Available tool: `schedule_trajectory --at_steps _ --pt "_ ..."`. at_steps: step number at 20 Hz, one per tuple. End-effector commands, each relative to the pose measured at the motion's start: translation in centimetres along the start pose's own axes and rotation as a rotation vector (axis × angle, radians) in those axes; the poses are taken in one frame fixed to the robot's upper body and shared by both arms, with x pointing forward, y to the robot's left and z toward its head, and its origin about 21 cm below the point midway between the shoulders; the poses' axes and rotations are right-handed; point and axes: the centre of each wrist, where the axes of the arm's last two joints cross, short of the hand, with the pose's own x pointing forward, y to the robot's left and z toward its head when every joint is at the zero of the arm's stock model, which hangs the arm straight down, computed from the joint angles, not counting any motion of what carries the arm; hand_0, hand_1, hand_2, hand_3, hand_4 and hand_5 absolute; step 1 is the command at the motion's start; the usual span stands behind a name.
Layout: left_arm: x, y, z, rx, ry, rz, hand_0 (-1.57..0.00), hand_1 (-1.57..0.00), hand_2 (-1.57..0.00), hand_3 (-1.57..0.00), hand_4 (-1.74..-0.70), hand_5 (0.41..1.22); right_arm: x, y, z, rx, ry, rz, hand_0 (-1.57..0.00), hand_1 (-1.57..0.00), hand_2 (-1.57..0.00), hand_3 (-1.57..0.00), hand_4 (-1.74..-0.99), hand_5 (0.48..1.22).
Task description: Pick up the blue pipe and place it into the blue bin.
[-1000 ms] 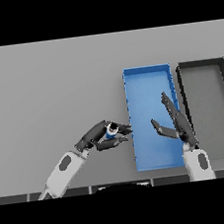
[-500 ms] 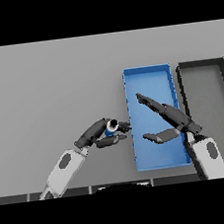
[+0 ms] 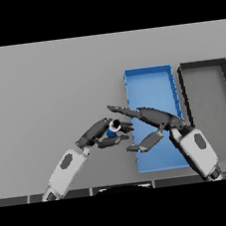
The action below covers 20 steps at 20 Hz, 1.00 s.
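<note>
left robot hand (image 3: 98,133) curled round short blue pipe (image 3: 112,129); right robot hand (image 3: 153,119) open, fingers straight, over rectangular blue bin (image 3: 148,78).

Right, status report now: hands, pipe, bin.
Left hand shut on blue pipe, just left of blue bin. Right hand open, fingers reaching over the bin's left edge toward the pipe. Pipe not yet in bin. Dark bin further right.
</note>
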Motion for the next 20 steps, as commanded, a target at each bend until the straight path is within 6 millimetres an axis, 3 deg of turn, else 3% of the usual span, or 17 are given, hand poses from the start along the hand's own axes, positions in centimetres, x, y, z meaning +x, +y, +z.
schedule_trajectory --at_steps 1,8,12,13,14,16,17,18,19,20 --pt "-0.1 0.0 0.3 -0.005 -0.015 0.006 -1.57 -1.57 -1.57 -1.45 -1.73 1.221 -0.3 0.0 -0.6 0.021 -0.003 0.002 0.00 0.00 0.00 0.00 -1.270 0.530" --pt "-0.1 0.3 -0.6 -0.033 -0.006 0.031 -1.57 -1.57 -1.57 -1.51 -1.73 1.221 -0.4 0.2 -5.1 0.098 0.018 -0.013 0.00 0.00 0.00 0.00 -1.222 0.512" --pt "-0.3 0.2 0.0 -0.051 -0.004 0.052 -1.57 -1.57 -1.57 -1.47 -1.72 1.221 -0.6 0.2 -7.1 0.155 0.026 -0.016 -0.01 -0.04 -0.07 -0.01 -1.241 0.516" --pt "-0.3 0.2 -0.3 -0.057 -0.008 0.056 -1.57 -1.57 -1.57 -1.40 -1.72 1.221 -0.7 0.5 -7.6 0.168 0.024 -0.015 -0.05 -0.08 -0.11 -0.04 -1.268 0.519" --pt "0.0 0.5 -0.1 -0.059 -0.045 0.016 -1.50 -1.39 -1.37 -1.15 -1.63 1.221 -0.5 0.5 -8.2 0.178 0.021 -0.013 -0.14 -0.17 -0.19 -0.11 -1.308 0.523" --pt "0.3 0.5 -0.3 -0.057 0.042 -0.110 -0.99 -0.90 -0.87 -0.74 -1.59 1.221 -0.2 0.3 -8.8 0.202 0.021 -0.002 -0.48 -0.50 -0.50 -0.37 -1.390 0.538" --pt "0.3 0.3 -0.3 -0.039 0.047 -0.124 -0.88 -0.83 -0.80 -0.67 -1.61 1.221 -0.3 0.3 -8.8 0.226 0.008 -0.006 -0.70 -0.71 -0.71 -0.56 -1.453 0.551" --pt "0.3 0.1 -0.3 -0.033 0.041 -0.118 -0.89 -0.87 -0.85 -0.66 -1.64 1.221 -0.1 0.6 -9.2 0.247 0.001 -0.016 -0.87 -0.89 -0.89 -0.70 -1.503 0.573" --pt "0.2 0.3 0.2 -0.021 0.000 -0.079 -1.03 -1.01 -0.99 -0.62 -1.66 1.192 -0.3 0.8 -9.1 0.244 0.002 -0.049 -1.01 -1.02 -1.02 -0.83 -1.541 0.604" --pt "0.2 0.1 0.0 -0.017 -0.027 -0.027 -1.14 -1.12 -1.11 -0.57 -1.67 1.198 -0.3 1.0 -9.0 0.240 0.007 -0.068 -1.12 -1.13 -1.13 -0.98 -1.513 0.650"
